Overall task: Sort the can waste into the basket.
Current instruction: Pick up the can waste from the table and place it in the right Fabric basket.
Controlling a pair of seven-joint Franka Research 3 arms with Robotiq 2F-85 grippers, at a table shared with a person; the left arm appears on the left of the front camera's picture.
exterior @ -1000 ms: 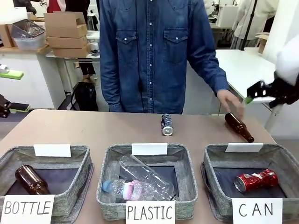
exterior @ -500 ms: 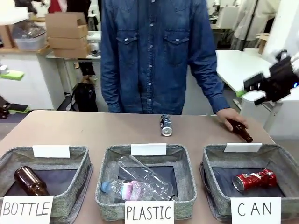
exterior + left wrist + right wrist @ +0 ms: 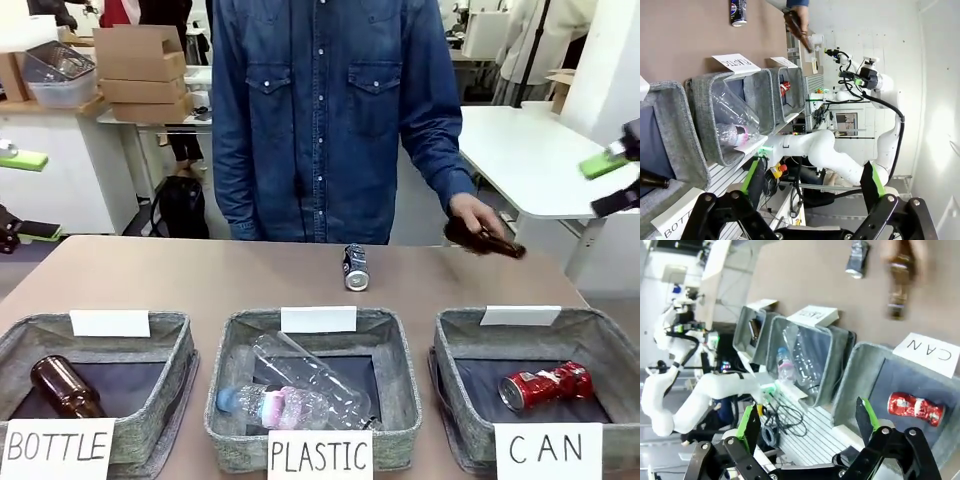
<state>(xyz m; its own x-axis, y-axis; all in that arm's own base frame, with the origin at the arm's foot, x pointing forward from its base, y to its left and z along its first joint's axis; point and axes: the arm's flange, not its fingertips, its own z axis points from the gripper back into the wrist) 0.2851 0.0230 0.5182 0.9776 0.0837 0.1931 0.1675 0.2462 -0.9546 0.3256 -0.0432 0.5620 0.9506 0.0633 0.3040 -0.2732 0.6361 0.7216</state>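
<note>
A dark can lies on the brown table, in the middle near the far edge. A red dented can rests inside the grey basket signed "CAN" at front right. My right gripper hangs open, high at the right edge, away from both cans. From its wrist view, the right gripper looks down on the red can, the basket and the dark can. My left gripper is open and holds nothing, far from the dark can.
A person in a denim shirt stands at the far side, one hand holding a brown bottle above the table's right part. The "PLASTIC" basket holds clear bottles. The "BOTTLE" basket holds a brown bottle.
The person's hand has picked the brown bottle up off the table and lifted it. My right gripper has swung up and to the right, toward the picture's edge.
</note>
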